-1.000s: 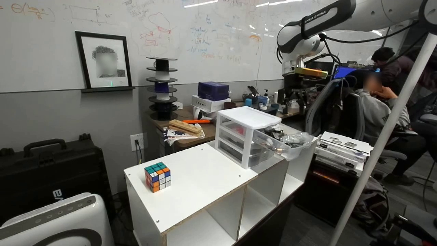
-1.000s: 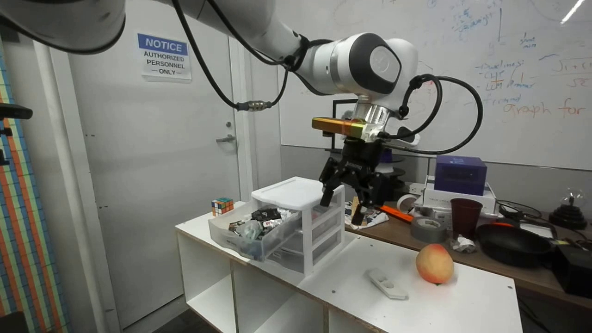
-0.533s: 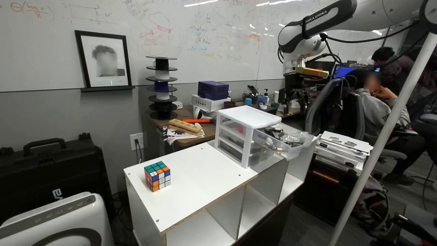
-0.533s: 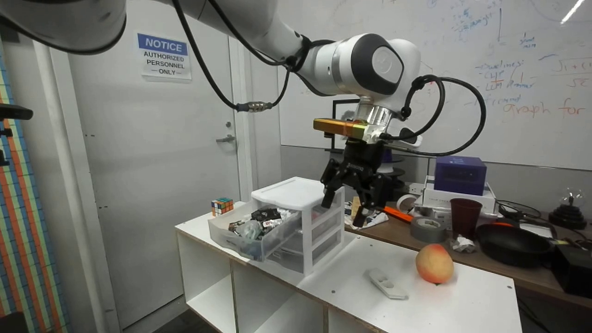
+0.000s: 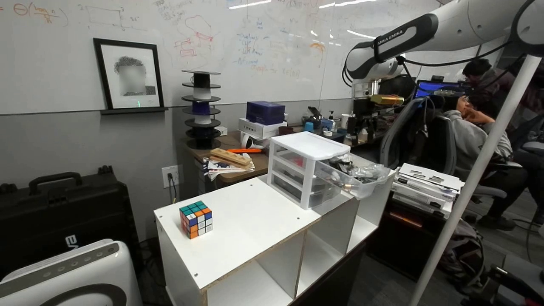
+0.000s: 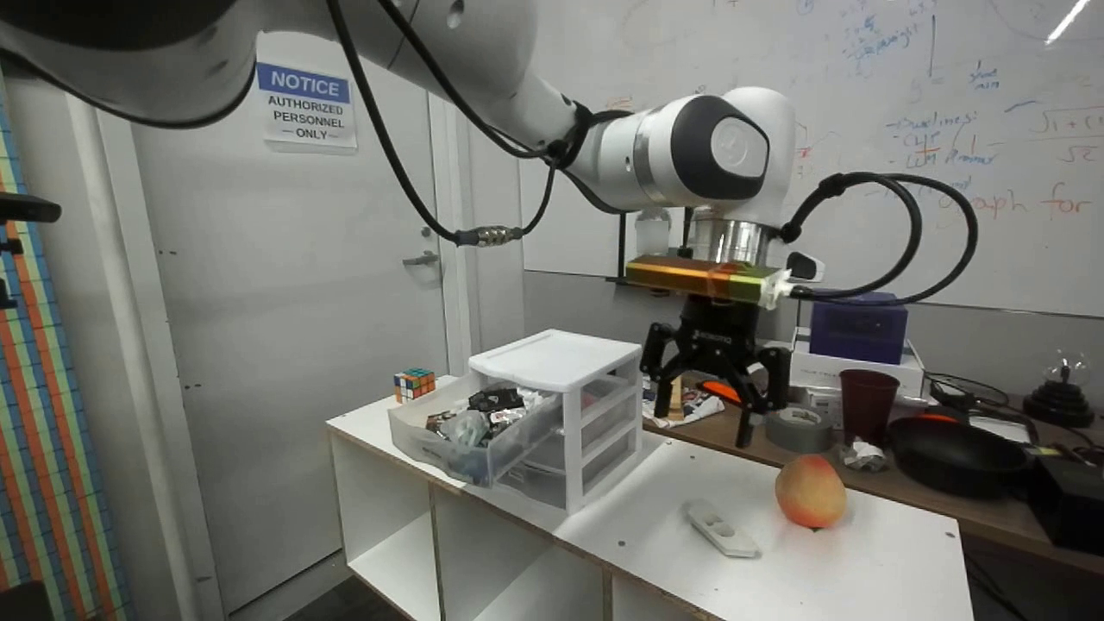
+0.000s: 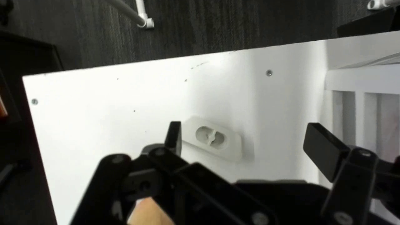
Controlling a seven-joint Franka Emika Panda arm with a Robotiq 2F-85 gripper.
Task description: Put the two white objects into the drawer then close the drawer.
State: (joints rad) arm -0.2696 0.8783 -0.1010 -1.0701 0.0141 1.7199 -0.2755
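Whiteboard [image 6: 828, 103] with faint marker writing, above a grey wall [image 6: 992, 345]; in front, a white panel cabinet [image 6: 862, 573] with open compartments. On its top:

Drawer unit [image 6: 552, 358]: boxy, three-tier, white plastic frame. Shallow translucent plastic drawer [image 6: 440, 453], topmost, pulled out, filled with mixed oddments [image 6: 504, 418].

Flat, elongated, whitish-grey object [image 7: 215, 137]: lying between the unit and a round yellow-red fruit [image 6: 811, 492]. Second white object: not made out.

Black two-fingered gripper [image 6: 703, 423]: jaws spread, holding nothing, above the cabinet. Changed within the last half second: moved away from the unit, lowered, straightened from a tilt to near upright. Drawer, object and fruit unmoved.

Bearing on task, by judgement: approach to a pick; the object's length runs roughly along the line between the jaws, so a wrist turn may be wanted. Stowing it and closing the drawer remain.
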